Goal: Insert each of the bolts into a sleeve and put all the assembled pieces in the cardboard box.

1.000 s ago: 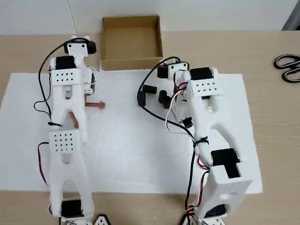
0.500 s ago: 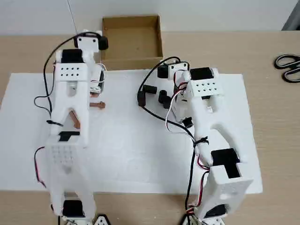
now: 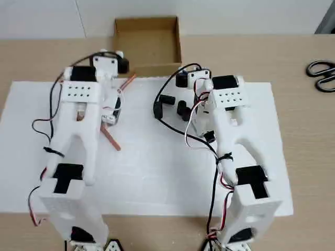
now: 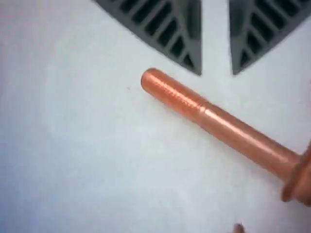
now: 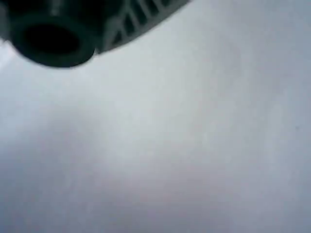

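A copper bolt [image 4: 214, 119] lies flat on the white sheet just below my left gripper [image 4: 214, 53], which hangs open above its threaded end. From above, that bolt [image 3: 110, 138] lies slantwise beside the left gripper [image 3: 112, 111]. A second bolt [image 3: 127, 82] lies near the front wall of the cardboard box [image 3: 147, 68]. My right gripper [image 3: 198, 102] is shut on a black sleeve [image 5: 48, 41], seen end-on next to a ribbed finger [image 5: 141, 17]. Four loose black sleeves [image 3: 167, 99] [image 3: 183, 110] sit left of the right gripper.
A white foam sheet [image 3: 157, 172] covers the work area on a wooden table. Scissors [image 3: 322, 73] lie at the far right. Black and white cables [image 3: 172, 125] trail from the right arm across the sheet's middle.
The left arm has swung right and toward the box. Both bolts now lie in different spots, one near the box front, one beside the gripper. The right arm has stayed still.
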